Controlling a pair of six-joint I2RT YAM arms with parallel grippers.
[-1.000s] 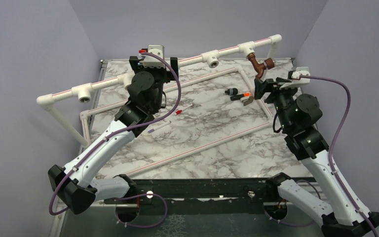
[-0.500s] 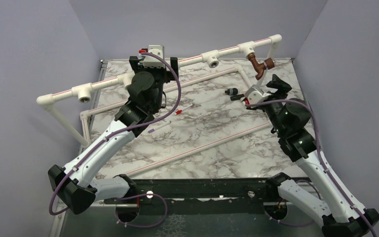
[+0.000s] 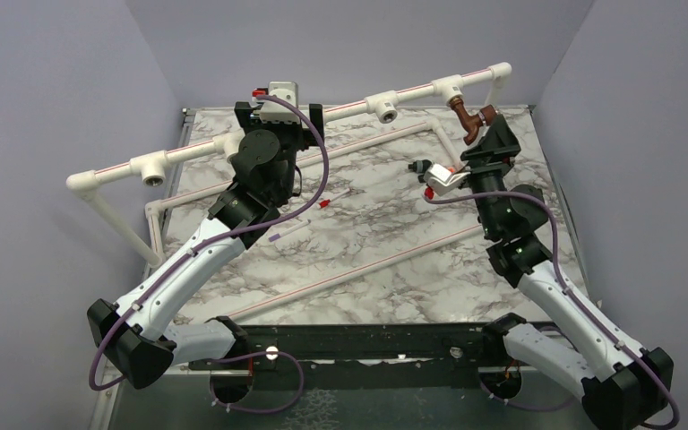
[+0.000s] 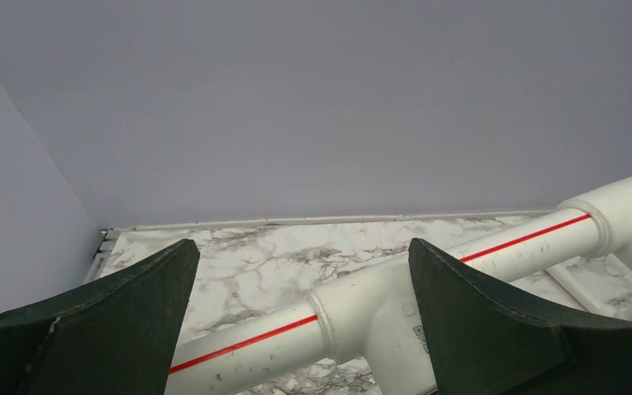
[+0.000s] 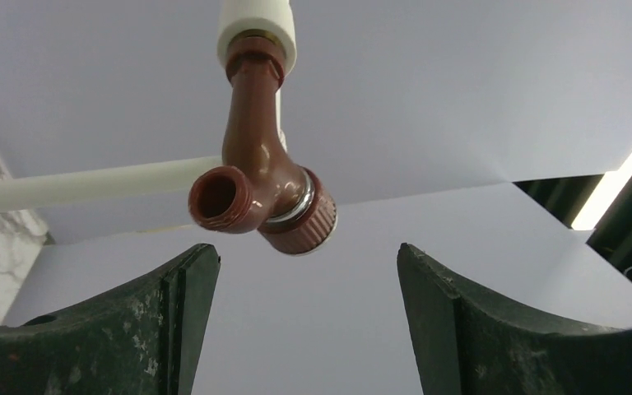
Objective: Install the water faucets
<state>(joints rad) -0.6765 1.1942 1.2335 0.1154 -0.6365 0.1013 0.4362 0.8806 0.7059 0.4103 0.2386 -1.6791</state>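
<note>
Faucet (image 5: 263, 189) is found seated in the white fitting (image 5: 255, 20); right claw (image 5: 306, 259) is spread clear of it, nothing gripped. Left claw (image 4: 304, 251) is likewise spread, empty.

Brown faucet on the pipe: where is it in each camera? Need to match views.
Top external: faucet upper right, hanging from the rightmost white tee.
Left wrist: not in it.
Right wrist: upper centre, above the open right gripper.
Shared landmark: that white tee, at the top edge of the right wrist view; left wrist shows only another stretch of the red-striped pipe.
</note>
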